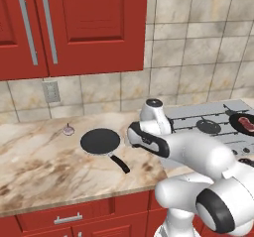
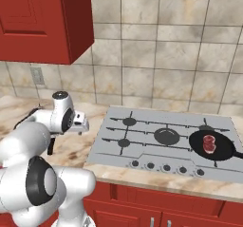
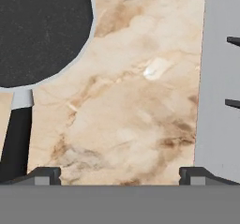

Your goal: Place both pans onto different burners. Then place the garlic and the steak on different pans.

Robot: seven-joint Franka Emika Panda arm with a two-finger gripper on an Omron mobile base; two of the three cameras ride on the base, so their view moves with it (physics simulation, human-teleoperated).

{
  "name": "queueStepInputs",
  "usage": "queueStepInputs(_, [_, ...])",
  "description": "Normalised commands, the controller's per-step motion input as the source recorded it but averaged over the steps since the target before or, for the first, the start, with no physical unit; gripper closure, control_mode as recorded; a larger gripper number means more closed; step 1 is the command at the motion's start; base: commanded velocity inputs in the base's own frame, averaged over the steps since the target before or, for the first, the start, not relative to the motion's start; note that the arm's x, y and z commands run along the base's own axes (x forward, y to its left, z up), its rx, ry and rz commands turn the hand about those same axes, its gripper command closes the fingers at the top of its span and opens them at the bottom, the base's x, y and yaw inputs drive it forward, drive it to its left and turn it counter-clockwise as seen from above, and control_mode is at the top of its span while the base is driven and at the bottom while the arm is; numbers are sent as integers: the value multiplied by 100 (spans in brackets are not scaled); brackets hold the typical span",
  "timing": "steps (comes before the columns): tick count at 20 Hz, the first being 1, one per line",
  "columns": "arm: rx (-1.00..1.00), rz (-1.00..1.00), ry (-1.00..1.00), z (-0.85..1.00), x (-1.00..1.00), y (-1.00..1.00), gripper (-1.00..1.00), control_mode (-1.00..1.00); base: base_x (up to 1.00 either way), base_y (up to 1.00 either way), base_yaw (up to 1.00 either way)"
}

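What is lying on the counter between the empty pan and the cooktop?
Nothing: in the hand view, only bare marble counter separates the empty pan from the cooktop. The open claw hovers above that stretch.

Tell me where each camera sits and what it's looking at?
Left base view: behind the arm's left, facing the counter, empty pan, garlic; arm lower right.
Right base view: behind its right, facing the cooktop, steak in its pan; arm lower left.
Hand view: looks down past the open end effector.
Both base views share cooktop and steak.
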Motion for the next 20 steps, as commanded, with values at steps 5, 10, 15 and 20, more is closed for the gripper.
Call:
queueStepInputs(5, [1,5,2,-3,-9,44,-100,-100,0,0,0])
queueStepInputs(10, [0,5,9,-1,-21,41,-100,-100,0,0,0])
queueStepInputs(15, [1,4,5,-5,-13,31,-100,-100,0,0,0])
queueStepInputs(20, [0,5,0,-5,-17,18,-100,-100,0,0,0])
